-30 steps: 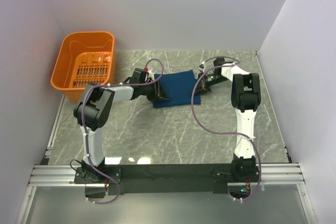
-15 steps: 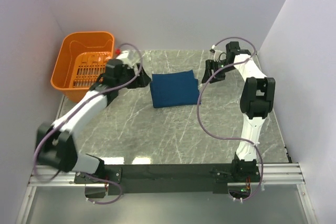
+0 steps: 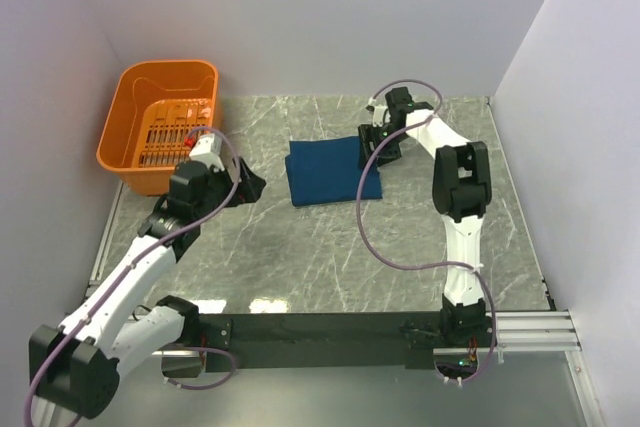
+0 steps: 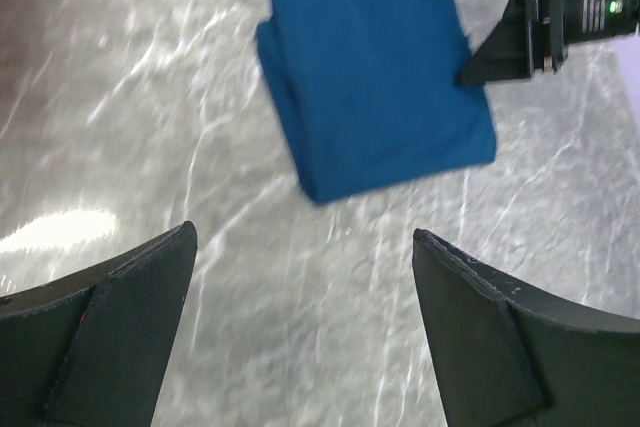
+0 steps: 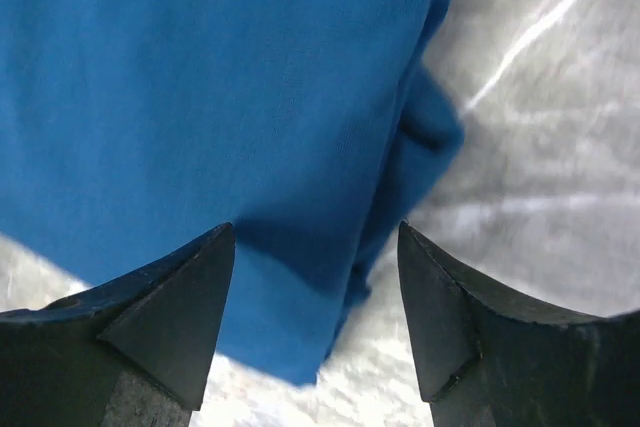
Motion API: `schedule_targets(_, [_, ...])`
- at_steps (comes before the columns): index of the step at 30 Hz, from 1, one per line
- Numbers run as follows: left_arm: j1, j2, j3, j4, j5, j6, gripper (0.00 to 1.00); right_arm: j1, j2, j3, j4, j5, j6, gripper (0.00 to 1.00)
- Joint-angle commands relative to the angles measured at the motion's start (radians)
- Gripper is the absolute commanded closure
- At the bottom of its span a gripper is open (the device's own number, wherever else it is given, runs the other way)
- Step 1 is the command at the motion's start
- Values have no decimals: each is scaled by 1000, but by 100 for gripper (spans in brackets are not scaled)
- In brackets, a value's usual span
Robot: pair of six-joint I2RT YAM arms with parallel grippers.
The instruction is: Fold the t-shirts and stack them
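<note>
Fingers wide apart on the left end effector [image 4: 302,234], nothing between them, only bare bench [image 4: 150,127] below. Just ahead and clear of the fingertips, the folded t-shirt [image 4: 375,77]: a flat dark blue rectangle, one corner pointing back toward the end effector, layered edge along its left side. Open marble to either side and behind; an orange basket [image 3: 165,65] off to the rear and left, beside the left wall [image 3: 50,147]. Fingers likewise apart on the right end effector [image 5: 315,227], poised over the shirt's right edge, blue cloth filling most of the gap between them, a small bulge of fabric jutting out at the fold; contact with the cloth impossible to tell. Past that edge, bare bench out to the right wall [image 3: 580,147]. Left arm [image 3: 130,277] drawn back and raised, elbow swung out left near the bench's near edge, wrist aimed at the shirt. Right arm [image 3: 462,237] upright from its base to a high elbow, forearm reaching far and inward, wrist tipped down over the shirt, a purple cable [image 3: 365,217] looping beneath.
</note>
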Motion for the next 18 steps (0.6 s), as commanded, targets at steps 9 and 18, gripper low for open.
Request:
schedule_targets(9, [5,-149,-59,-55,-49,-45,5,31,126,209,21,171,46,27])
schedule_targets(18, [5,-119,-75,-34,-9,-59,5,86,116,168,6,147,12,33])
